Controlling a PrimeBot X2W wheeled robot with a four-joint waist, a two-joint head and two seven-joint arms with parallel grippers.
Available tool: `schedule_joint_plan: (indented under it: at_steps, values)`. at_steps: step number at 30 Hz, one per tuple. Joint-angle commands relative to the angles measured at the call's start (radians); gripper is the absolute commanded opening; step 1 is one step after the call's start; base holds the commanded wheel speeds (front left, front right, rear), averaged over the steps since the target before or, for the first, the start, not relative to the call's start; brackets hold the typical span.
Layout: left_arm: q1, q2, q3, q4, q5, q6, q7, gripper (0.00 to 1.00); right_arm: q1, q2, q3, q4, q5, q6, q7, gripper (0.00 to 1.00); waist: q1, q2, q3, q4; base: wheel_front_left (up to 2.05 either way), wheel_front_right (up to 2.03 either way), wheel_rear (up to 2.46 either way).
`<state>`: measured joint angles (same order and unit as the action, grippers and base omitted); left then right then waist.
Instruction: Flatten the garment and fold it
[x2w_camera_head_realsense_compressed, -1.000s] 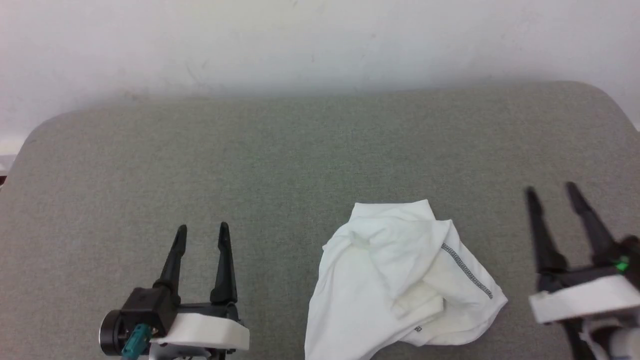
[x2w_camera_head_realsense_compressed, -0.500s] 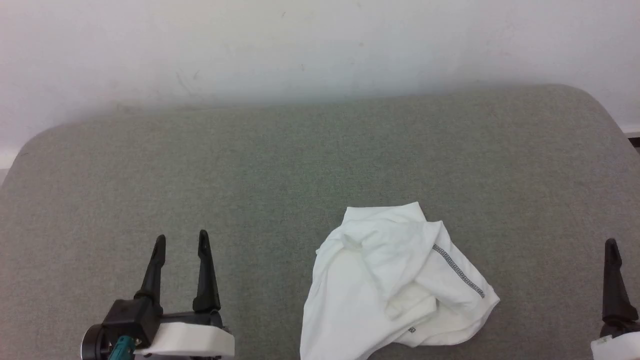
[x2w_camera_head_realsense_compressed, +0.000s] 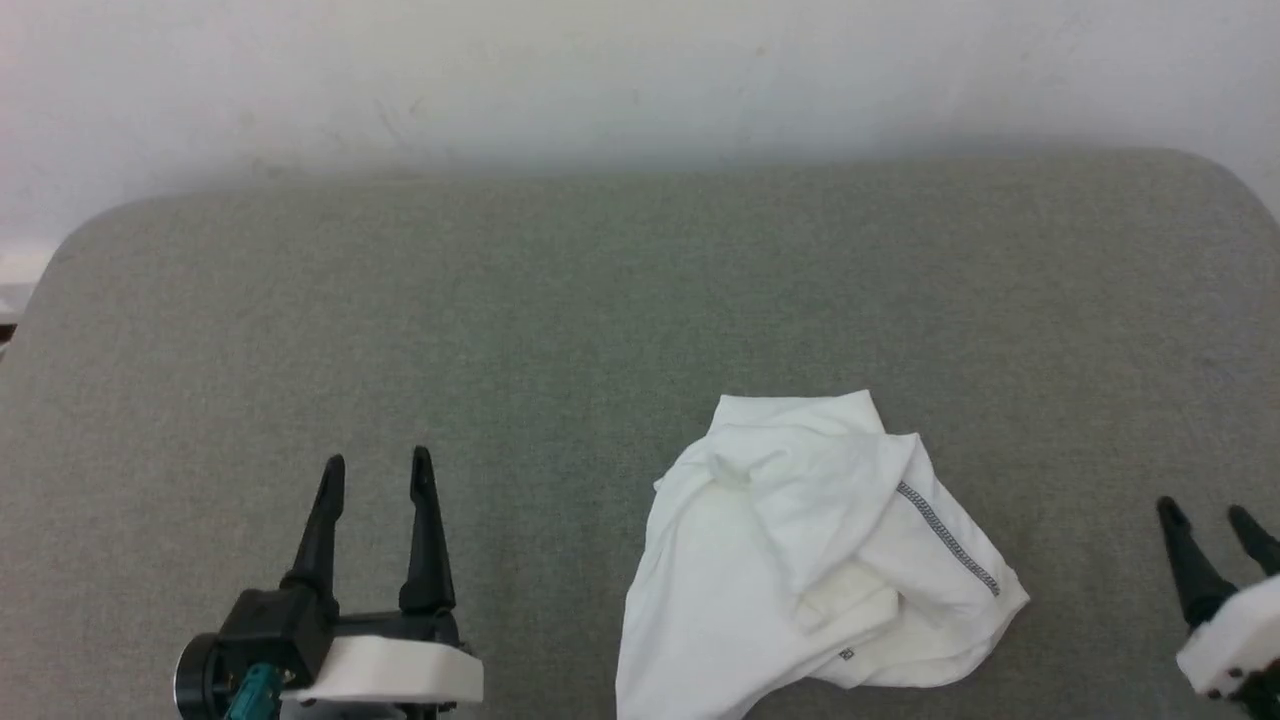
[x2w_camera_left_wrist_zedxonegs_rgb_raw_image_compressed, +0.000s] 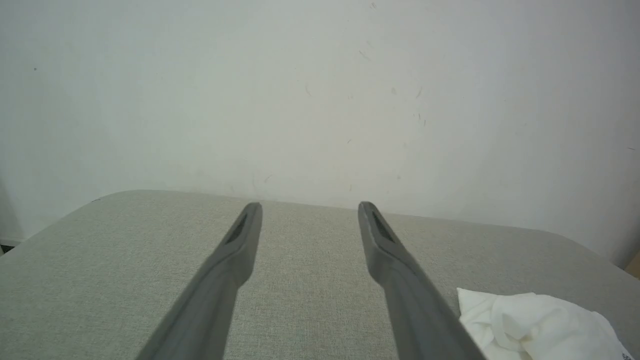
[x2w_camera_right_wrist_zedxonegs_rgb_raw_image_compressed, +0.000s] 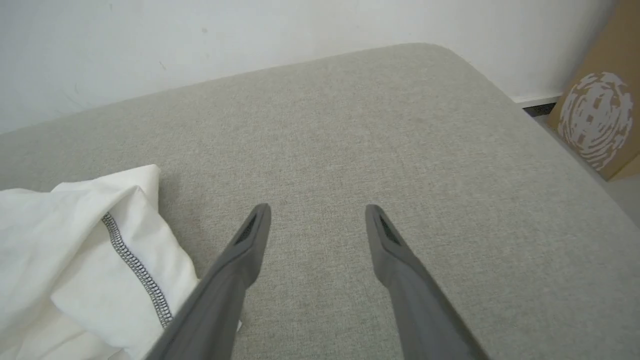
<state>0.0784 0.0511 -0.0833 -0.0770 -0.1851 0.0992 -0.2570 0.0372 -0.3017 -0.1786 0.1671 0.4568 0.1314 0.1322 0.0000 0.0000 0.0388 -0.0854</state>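
Garment is lying in a crumpled white heap on the grey desk, near the front edge and a bit right of centre, with one grey stitched seam showing on its right side. Left gripper is well off to its left, jaws wide apart with nothing in them. Right gripper is out by the right edge, also spread wide and empty, not touching the fabric. Plain white wall behind the desk.
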Motion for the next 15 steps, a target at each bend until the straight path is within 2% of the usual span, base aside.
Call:
schedule_joint_plan:
  at_steps: [1, 9, 15]
  values:
    - [-0.017, -0.001, -0.002, -0.005, -0.004, 0.006, -0.005, 1.0, -0.024, -0.007, 0.014, 0.01, 0.013, -0.001, 0.009, 1.0, 0.0, 0.0, 0.022, 0.015, 0.0, 0.0, 0.0]
    - [-0.075, -0.001, -0.031, -0.021, -0.007, 0.013, -0.005, 1.0, -0.218, -0.121, 0.231, 0.159, 0.14, -0.001, 0.159, 1.0, 0.0, 0.0, 0.108, 0.053, 0.0, 0.0, 0.0]
    - [-0.107, -0.001, -0.057, -0.022, -0.015, 0.024, -0.005, 1.0, -0.324, -0.153, 0.411, 0.229, 0.259, -0.001, 0.224, 1.0, 0.0, 0.0, 0.159, 0.079, 0.0, 0.0, 0.0]
